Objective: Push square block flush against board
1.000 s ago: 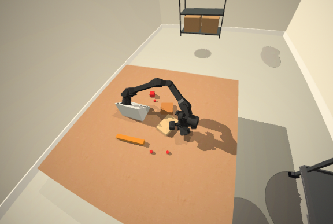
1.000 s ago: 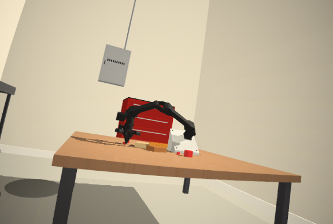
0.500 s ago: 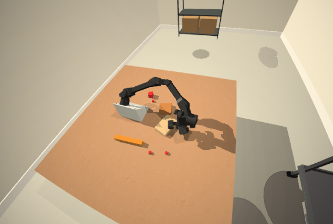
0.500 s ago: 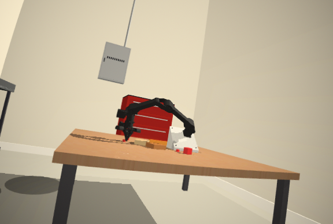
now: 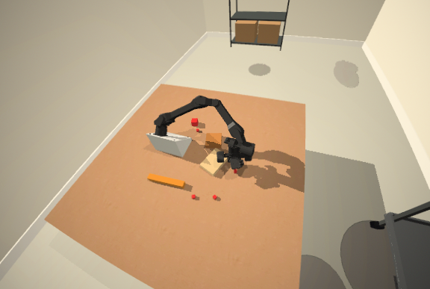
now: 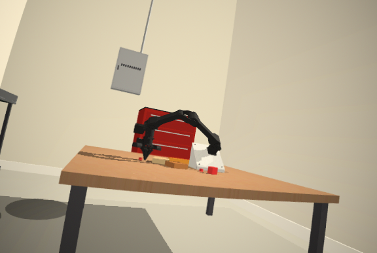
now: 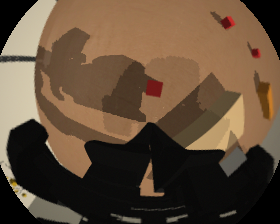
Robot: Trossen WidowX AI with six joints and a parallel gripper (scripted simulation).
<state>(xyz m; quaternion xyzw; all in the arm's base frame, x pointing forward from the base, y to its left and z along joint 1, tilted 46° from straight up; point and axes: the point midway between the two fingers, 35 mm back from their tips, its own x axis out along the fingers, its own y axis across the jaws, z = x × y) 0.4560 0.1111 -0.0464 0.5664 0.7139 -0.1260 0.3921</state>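
Observation:
A pale tan, flat square block [image 5: 213, 165] [image 6: 160, 160] [image 7: 233, 120] lies turned at an angle on the table. An orange-brown squarish piece [image 5: 213, 140] [image 6: 177, 165] lies close to its corner; whether they touch is unclear. A long orange bar [image 5: 166, 181] [image 7: 265, 101] lies apart, towards the front left in the top view. I cannot tell for certain which piece is the board. My gripper [image 5: 236, 167] [image 6: 146, 158] [image 7: 150, 125] is shut and empty, pointing down low beside the pale block, on the side away from the arm's base. It partly hides that block in the top view.
A small red cube [image 5: 235, 171] [image 6: 140, 159] [image 7: 154, 88] is close to the fingertips. Two small red cubes [image 5: 193, 196] [image 5: 214, 196] lie near the bar. A larger red cube [image 5: 194, 122] [image 6: 213, 170] and a small one [image 5: 198, 130] are near the white base mount [image 5: 169, 145].

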